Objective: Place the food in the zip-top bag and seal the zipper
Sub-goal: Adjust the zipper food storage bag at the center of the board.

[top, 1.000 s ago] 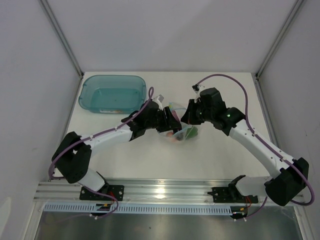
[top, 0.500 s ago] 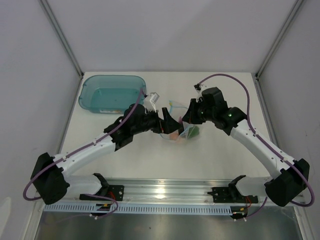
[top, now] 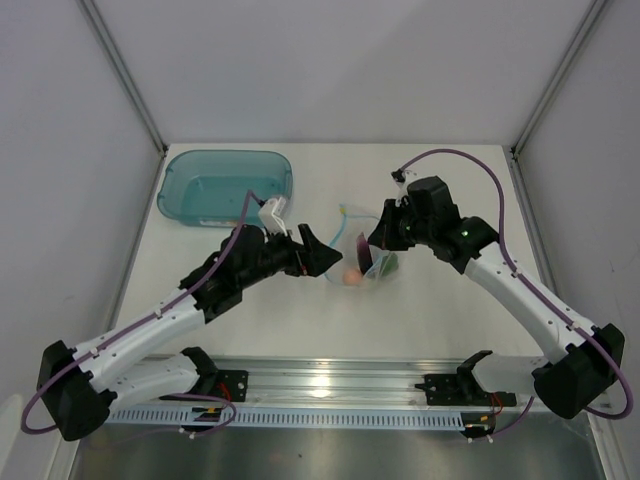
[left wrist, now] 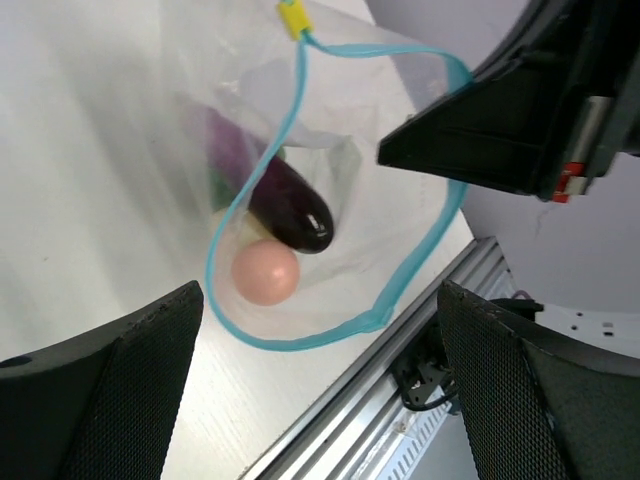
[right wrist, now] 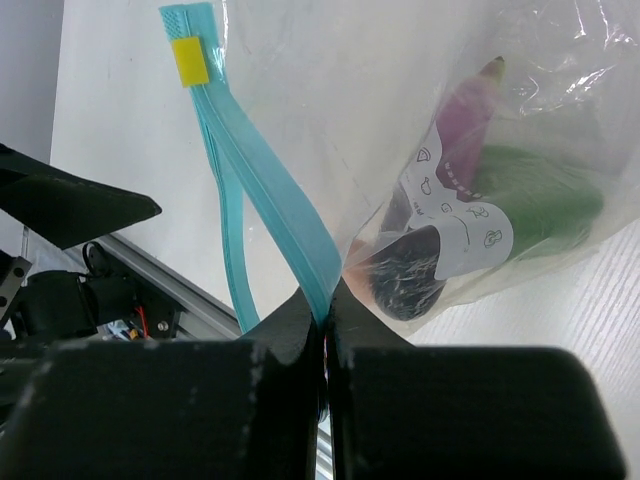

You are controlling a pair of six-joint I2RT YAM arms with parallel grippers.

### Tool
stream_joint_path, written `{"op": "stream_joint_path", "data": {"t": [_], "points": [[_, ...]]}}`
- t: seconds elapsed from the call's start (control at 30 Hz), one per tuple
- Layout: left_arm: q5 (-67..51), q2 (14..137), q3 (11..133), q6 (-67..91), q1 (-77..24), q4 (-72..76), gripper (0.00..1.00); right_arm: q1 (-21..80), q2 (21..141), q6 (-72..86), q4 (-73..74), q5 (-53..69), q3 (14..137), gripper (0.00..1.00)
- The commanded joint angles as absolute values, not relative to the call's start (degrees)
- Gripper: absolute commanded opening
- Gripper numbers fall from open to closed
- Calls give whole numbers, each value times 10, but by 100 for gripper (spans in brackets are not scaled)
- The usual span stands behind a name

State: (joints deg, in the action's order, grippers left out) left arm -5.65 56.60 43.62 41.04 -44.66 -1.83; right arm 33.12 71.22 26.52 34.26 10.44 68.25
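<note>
Clear floppy plastic zip-top bag (left wrist: 340, 110) sits mid-table with its mouth gaping wide. The thin light-blue zipper strip (left wrist: 212, 262) runs in an open loop, unsealed, with a small yellow slider tab (left wrist: 292, 18) at its far end. Looking in from the left wrist, a pale pink egg-sized ball (left wrist: 265, 272) lies nearest the mouth, touching the dark purple eggplant shape (left wrist: 292, 207) just behind it. A smear of green and purple shows deeper through the film. From the right wrist the green pepper-like lump (right wrist: 540, 200) is plain, pressed into the bag's bottom beside the purple one, behind a white printed label (right wrist: 450, 225) on the film. The bag's belly rests on the white tabletop (top: 400, 320).

Now the pincers! Left gripper (top: 320, 255) is spread wide, its dark mesh-faced fingers (left wrist: 130, 380) out at either edge of its own view with nothing between them. It hovers right at the bag's mouth; whether a fingertip brushes the film I cannot tell. Right gripper (right wrist: 322, 305) is clenched tight on the zipper strip, black fingertips pinching the blue band on the bag's right side. The two grippers face each other across the bag. Farther back on the left, well apart from the bag, stands a teal translucent rectangular tub (top: 228, 154).
</note>
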Motion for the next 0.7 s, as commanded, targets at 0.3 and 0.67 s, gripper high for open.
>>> {"op": "stream_joint_path", "data": {"t": [0.3, 0.67], "points": [[-39, 638, 398, 436, -449, -17, 81, 327, 685, 248, 343, 115, 673, 0], [-108, 752, 474, 418, -447, 16, 40, 325, 688, 236, 349, 115, 671, 0]]}}
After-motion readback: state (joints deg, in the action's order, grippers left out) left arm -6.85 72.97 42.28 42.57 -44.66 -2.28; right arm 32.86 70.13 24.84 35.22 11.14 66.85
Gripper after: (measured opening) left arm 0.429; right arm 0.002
